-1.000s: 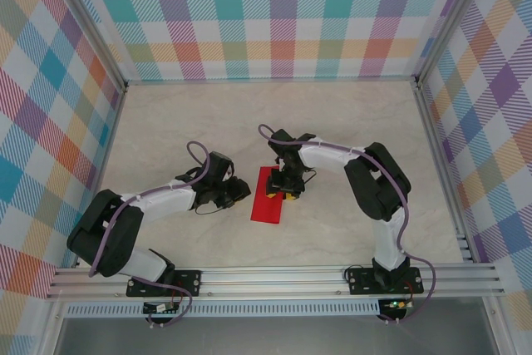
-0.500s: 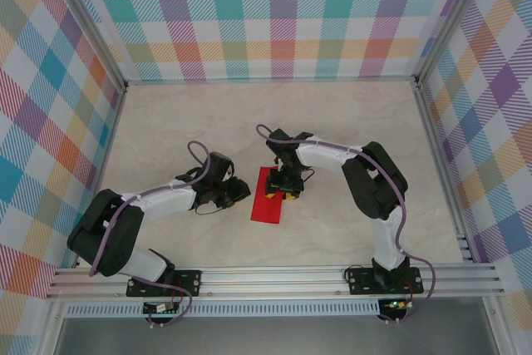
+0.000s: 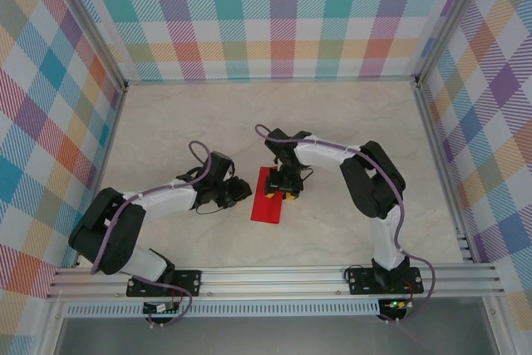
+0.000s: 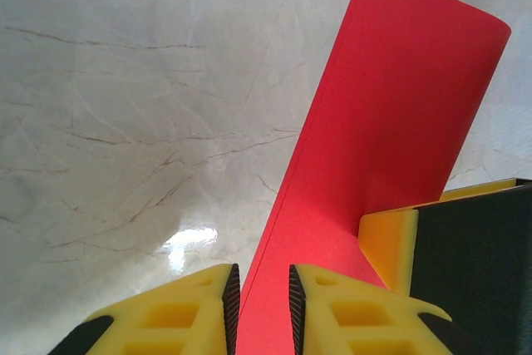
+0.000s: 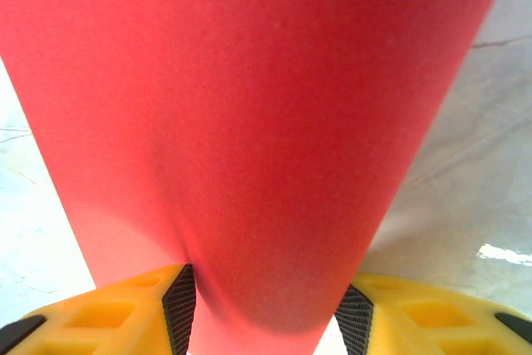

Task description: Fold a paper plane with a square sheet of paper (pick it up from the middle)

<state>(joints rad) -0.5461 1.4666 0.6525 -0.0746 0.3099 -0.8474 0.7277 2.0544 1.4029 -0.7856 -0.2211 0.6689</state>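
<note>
Square sheet of paper [image 3: 268, 205]: bright red, near the middle of the table [image 3: 349, 122], between the two grippers; from above it shows as a narrow strip running near to far, slightly slanted
Paper, left wrist view [image 4: 391, 122]: rises away from the fingers as a tall panel, its far top corner curled over
Paper, right wrist view [image 5: 249, 122]: bowed into a soft trough, widening away from the pads
Left gripper [image 3: 239, 191]: just left of the paper, pointing right at its left edge
Left pincer [image 4: 263, 305]: yellow fingers drawn close together, the red edge of the paper running through the narrow slot between the black pads, not yet pinched there
Right gripper [image 3: 288, 194]: on the right side of the paper, above its far half
Right pincer [image 5: 264, 313]: about half spread, the curved paper filling the gap and pressing on both pads, so it is gripped
Right finger seen from the left wrist [image 4: 449, 247]: yellow and black block lying against the red panel
Surroundings: pale marbled tabletop, checked walls [image 3: 274, 14] on three sides, metal rail [image 3: 274, 280] along the near edge
</note>
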